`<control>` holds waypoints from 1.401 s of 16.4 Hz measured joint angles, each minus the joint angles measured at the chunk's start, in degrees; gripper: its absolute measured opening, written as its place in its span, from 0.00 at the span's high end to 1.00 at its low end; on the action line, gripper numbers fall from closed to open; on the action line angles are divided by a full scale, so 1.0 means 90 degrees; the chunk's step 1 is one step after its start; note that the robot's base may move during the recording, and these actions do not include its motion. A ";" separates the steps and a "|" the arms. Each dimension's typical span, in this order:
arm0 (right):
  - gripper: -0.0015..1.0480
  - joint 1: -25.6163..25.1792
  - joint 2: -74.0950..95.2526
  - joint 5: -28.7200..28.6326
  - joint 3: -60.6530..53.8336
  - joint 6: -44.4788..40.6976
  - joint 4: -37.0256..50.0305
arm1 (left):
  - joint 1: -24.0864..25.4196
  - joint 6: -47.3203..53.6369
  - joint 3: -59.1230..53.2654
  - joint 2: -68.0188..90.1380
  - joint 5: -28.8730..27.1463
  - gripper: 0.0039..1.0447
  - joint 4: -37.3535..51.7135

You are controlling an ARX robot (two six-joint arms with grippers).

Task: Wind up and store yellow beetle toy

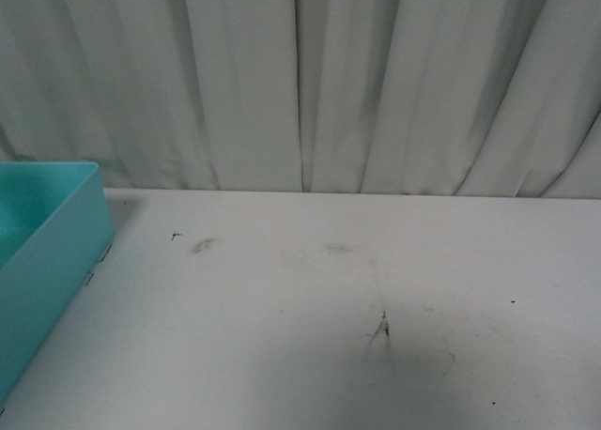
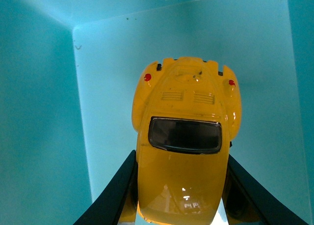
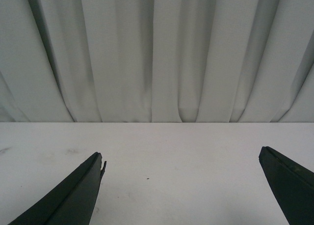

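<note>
In the left wrist view the yellow beetle toy (image 2: 184, 141) fills the middle, rear end away from the camera, with red tail lights and a dark rear window. My left gripper (image 2: 180, 185) is shut on its sides, dark fingers (image 2: 115, 193) against both flanks. The toy hangs inside the teal bin (image 2: 44, 112), whose floor and walls surround it. The bin (image 1: 42, 252) also shows at the left edge of the front view. My right gripper (image 3: 181, 158) is open and empty above the white table (image 3: 171, 176). Neither arm shows in the front view.
The white table (image 1: 329, 299) carries a few dark scuff marks (image 1: 380, 329) near its middle. A grey-white curtain (image 1: 310, 83) hangs behind the table's far edge.
</note>
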 joint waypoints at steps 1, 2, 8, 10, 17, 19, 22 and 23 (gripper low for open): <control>0.06 0.0000 0.0002 0.0000 0.0000 0.0000 0.0000 | -0.0073 -0.0087 0.0000 0.0119 -0.0005 0.61 0.0087; 0.06 0.0000 0.0002 0.0000 0.0000 0.0000 0.0000 | -0.0117 -0.0121 0.0000 0.0177 -0.0017 0.61 0.0119; 0.06 0.0000 0.0002 0.0000 0.0000 0.0000 0.0000 | -0.0284 -0.0175 -0.0049 0.0508 -0.0250 0.34 -0.0097; 0.06 0.0000 0.0002 0.0000 0.0000 0.0000 0.0000 | -0.0216 -0.0272 -0.0049 0.0503 -0.0131 0.15 -0.0107; 0.06 0.0000 0.0002 0.0000 0.0000 0.0000 0.0000 | 0.0032 -0.0644 -0.0614 -0.1651 0.1447 0.06 0.0454; 0.06 0.0000 0.0002 0.0000 0.0000 0.0000 0.0000 | 0.0112 -0.0663 -0.1047 -0.2645 0.1894 0.06 0.0277; 0.06 0.0000 0.0000 0.0005 0.0000 0.0000 0.0005 | 0.0153 -0.1428 -0.2392 -0.3956 0.1870 0.19 0.2858; 0.06 0.0000 0.0002 0.0000 0.0000 0.0000 -0.0002 | -0.0019 -0.2142 -0.3546 -0.4896 0.1688 0.33 0.4393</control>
